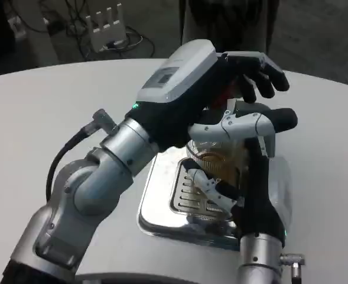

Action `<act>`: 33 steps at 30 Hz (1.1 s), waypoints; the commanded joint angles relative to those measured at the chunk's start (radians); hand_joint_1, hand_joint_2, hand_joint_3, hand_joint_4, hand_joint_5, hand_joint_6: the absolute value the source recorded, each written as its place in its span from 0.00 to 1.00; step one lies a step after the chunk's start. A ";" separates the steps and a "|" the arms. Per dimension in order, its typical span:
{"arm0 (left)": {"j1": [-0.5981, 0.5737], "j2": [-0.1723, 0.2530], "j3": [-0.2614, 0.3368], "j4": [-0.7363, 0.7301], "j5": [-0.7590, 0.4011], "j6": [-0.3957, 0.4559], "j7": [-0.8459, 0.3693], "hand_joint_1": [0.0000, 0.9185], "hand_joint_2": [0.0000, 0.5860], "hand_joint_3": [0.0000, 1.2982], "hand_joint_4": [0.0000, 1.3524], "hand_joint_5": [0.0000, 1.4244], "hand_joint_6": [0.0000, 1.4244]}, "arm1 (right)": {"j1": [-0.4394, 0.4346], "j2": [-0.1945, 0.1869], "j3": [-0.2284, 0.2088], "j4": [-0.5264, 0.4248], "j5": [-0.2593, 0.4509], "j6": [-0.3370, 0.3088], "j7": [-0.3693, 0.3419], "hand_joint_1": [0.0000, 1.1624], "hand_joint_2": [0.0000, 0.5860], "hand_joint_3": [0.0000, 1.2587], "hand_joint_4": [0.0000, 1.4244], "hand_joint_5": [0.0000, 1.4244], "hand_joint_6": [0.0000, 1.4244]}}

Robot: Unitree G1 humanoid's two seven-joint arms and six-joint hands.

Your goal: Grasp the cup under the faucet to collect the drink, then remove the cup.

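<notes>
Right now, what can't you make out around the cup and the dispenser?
- Faucet: head view, hidden behind the left hand.
- Cup rim and base: covered by the left hand and the right hand.
- Drink level: only amber through the glass.
- Tray right part: behind the right hand.

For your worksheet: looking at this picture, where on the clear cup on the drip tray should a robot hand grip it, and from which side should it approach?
Grip the cup around its side wall, coming from the right, as the right robot hand does now. It stands upright on the drip tray, and the left robot hand is above it, so a top approach looks blocked.
</notes>
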 commanded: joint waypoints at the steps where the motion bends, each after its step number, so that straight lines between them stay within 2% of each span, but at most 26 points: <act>1: 0.031 0.017 0.006 -0.015 0.000 -0.002 -0.012 0.00 0.18 0.42 0.39 0.42 0.40 | 0.012 0.078 0.014 0.008 -0.021 0.018 -0.056 0.72 0.31 0.14 0.15 0.18 0.23; 5: 0.038 0.018 0.016 -0.023 -0.010 0.002 -0.014 0.00 0.18 0.42 0.39 0.42 0.41 | 0.030 0.086 0.027 0.004 -0.039 0.021 -0.106 0.76 0.30 0.20 0.23 0.26 0.33; 15: 0.055 0.010 0.035 -0.048 -0.036 0.021 -0.030 0.00 0.18 0.42 0.39 0.42 0.41 | 0.049 0.077 0.053 -0.001 -0.035 0.010 -0.127 0.78 0.30 0.36 0.40 0.46 0.47; 20: 0.067 0.003 0.044 -0.063 -0.073 0.044 -0.043 0.00 0.17 0.42 0.38 0.41 0.39 | 0.063 0.075 0.061 -0.015 -0.039 0.006 -0.136 0.78 0.31 0.40 0.46 0.54 0.56; 22: 0.080 -0.021 0.065 -0.066 -0.162 0.091 -0.075 0.00 0.16 0.39 0.36 0.39 0.38 | 0.069 0.072 0.064 -0.024 -0.039 0.002 -0.135 0.79 0.31 0.41 0.49 0.58 0.62; 27: 0.102 -0.045 0.089 -0.095 -0.282 0.166 -0.123 0.00 0.14 0.31 0.29 0.35 0.34 | 0.092 0.054 0.078 -0.063 -0.045 -0.002 -0.124 0.79 0.31 0.45 0.55 0.65 0.71; 33: 0.131 -0.064 0.105 -0.147 -0.377 0.236 -0.156 0.00 0.11 0.18 0.22 0.29 0.29 | 0.141 0.030 0.090 -0.139 -0.043 -0.007 -0.098 0.80 0.29 0.46 0.56 0.69 0.76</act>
